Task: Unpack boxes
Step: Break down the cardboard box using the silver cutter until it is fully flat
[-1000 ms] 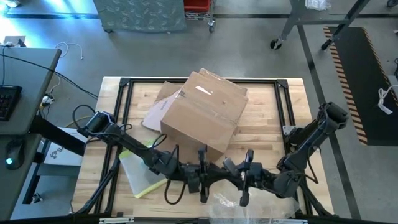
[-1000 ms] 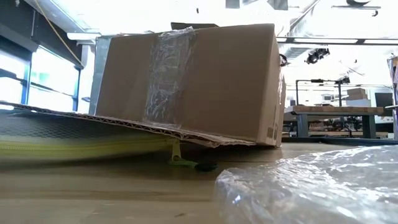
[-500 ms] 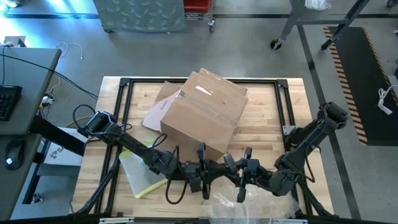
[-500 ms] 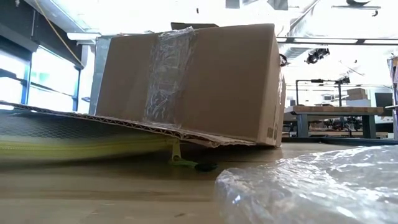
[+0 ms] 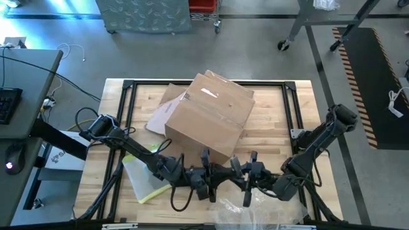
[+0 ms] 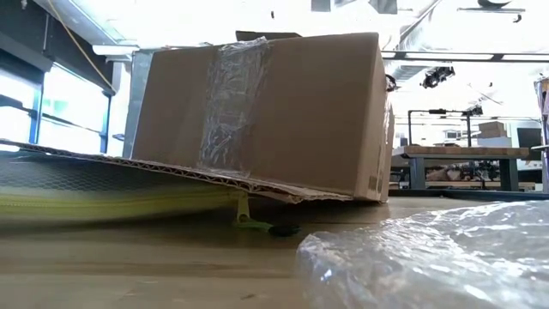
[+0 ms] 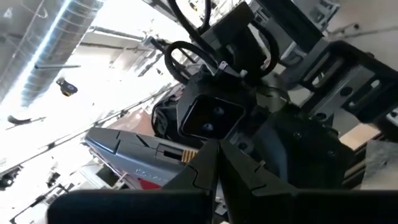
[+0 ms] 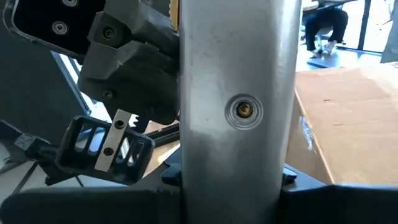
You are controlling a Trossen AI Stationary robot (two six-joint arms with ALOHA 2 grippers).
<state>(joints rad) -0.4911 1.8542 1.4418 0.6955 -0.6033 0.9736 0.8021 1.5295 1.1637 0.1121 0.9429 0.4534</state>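
Right now both arms are raised at the bench's [image 5: 268,137] near edge.

Left hand [image 5: 203,185] clenched empty; right hand [image 5: 238,183] holding a utility knife. The cardboard carton [image 5: 208,118] lies mid-bench just beyond them, tipped. I'd lift clear of each other first, then reach for its flap [image 6: 129,163].

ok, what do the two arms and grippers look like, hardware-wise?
Both arms are dark, near-black, built of jointed tubular links. The left arm trails a looping black cable near its base. The left gripper and right gripper each have two slim dark fingers; a camera module sits behind each. In the right wrist view, the silver handle of a utility knife with a central screw shows.
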